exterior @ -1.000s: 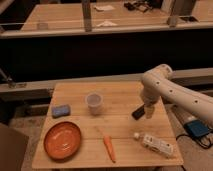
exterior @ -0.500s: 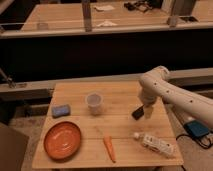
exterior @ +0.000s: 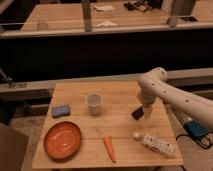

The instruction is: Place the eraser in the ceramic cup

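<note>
On the left side of the desk (exterior: pixel 115 92) lies a blue pad (exterior: pixel 61 110), with an orange plate (exterior: pixel 62 140) in front of it. Toward the middle stands the ceramic cup (exterior: pixel 94 103), upright and, as far as can be seen, holding nothing. A carrot (exterior: pixel 109 148) lies nearer the front edge. Right of centre, well apart from the cup, is the eraser (exterior: pixel 137 113), a dark block sitting at a tilt. The gripper (exterior: pixel 146 111) hangs just beside it, released, jaws spread, gripping nothing. A white bottle (exterior: pixel 155 143) lies at the front right. By my reckoning nothing is done yet: the grasp, the carry leftward to the cup and the drop are all left.
</note>
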